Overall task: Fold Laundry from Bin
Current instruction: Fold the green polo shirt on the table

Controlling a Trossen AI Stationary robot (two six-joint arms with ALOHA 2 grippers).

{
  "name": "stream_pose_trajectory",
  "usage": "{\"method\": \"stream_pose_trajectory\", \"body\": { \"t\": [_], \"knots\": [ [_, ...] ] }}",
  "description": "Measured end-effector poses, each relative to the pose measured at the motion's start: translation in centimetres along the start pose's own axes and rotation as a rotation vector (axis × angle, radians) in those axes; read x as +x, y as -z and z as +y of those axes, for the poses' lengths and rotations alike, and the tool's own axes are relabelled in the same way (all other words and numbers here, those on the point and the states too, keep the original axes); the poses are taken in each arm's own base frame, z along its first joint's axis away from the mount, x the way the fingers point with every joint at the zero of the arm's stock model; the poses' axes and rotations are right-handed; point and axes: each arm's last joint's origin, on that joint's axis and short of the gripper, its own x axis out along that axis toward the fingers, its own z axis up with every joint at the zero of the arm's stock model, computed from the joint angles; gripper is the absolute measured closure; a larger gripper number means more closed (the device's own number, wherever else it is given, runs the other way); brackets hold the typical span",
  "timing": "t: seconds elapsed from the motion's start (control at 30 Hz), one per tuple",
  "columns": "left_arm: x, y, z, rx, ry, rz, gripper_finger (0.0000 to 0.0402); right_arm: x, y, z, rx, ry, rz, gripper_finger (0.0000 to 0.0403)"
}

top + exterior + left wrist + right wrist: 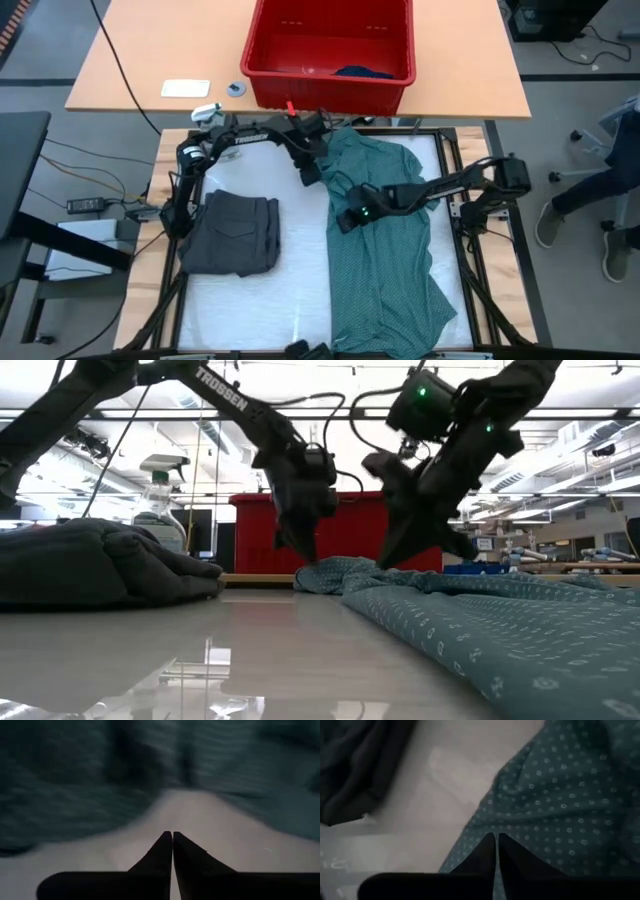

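A teal-green dotted T-shirt [390, 240] lies spread flat over the right half of the white work surface. A folded dark grey piece [232, 233] rests on the left half. The red bin [330, 88] stands at the far edge with a navy piece [362, 72] inside. My left gripper [308, 176] is shut, just off the shirt's far left edge, above bare surface [172, 836]. My right gripper [345, 222] is shut and points down at the shirt's left edge [497, 836]. Nothing shows between either pair of fingers. My left gripper slants down beside the shirt's far left edge [320, 570]; its tips touch neither the cloth nor the surface. My right gripper slants down over the shirt's left edge [470, 845]; I cannot tell whether its shut tips rest on the cloth.
Bare white surface [300, 270] runs between the grey piece and the shirt. A white card [185, 88] and a small round object [235, 89] lie on the wooden table left of the bin. A seated person's legs [600, 200] show beyond the right edge.
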Motion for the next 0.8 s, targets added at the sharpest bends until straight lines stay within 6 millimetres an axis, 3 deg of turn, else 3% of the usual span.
{"method": "stream_pose_trajectory", "body": {
  "t": [0.2,0.43,0.6,0.8],
  "knots": [
    [1.0,-0.2,2.7,-0.043,-0.151,-0.166,0.039,2.3,2.0,-0.4,0.043,0.05,0.068,0.0393],
    [0.4,-0.2,5.7,-0.097,-0.243,-0.271,0.0391,3.2,5.0,1.2,0.053,-0.046,0.191,0.0395],
    [-0.8,-0.2,6.6,-0.132,-0.251,-0.236,0.0391,1.6,5.4,2.1,0.043,-0.072,0.158,0.0391],
    [-2.8,-0.5,5.3,-0.1,-0.148,-0.113,0.0391,-1.8,3.7,2.9,0.023,-0.117,0.091,0.0387]
  ]
}}
